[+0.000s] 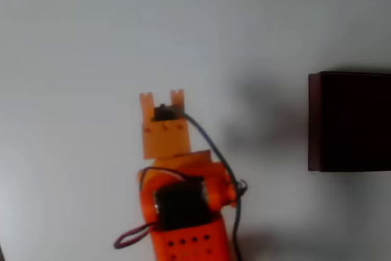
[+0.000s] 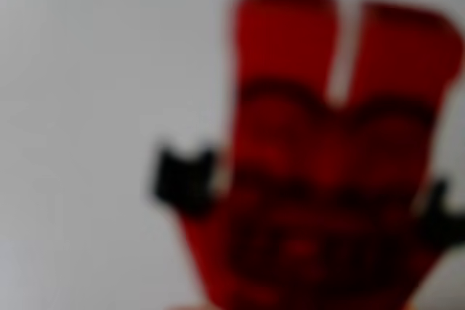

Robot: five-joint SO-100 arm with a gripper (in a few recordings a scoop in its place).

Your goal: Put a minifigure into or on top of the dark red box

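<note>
Filling the blurred wrist view: red minifigure (image 2: 327,157), legs up, black hands at both sides, close under the camera. Held in the gripper. Orange gripper (image 1: 162,97) in overhead view, fingertips slightly parted. Dark red box (image 1: 349,121) well apart to its right, on white table (image 1: 91,41).

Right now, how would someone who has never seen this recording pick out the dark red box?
Overhead, start from the orange arm at the bottom of the pale table and look right to the picture's edge. The dark red box sits there, large, rectangular and near-black inside, cut off by the frame.
</note>
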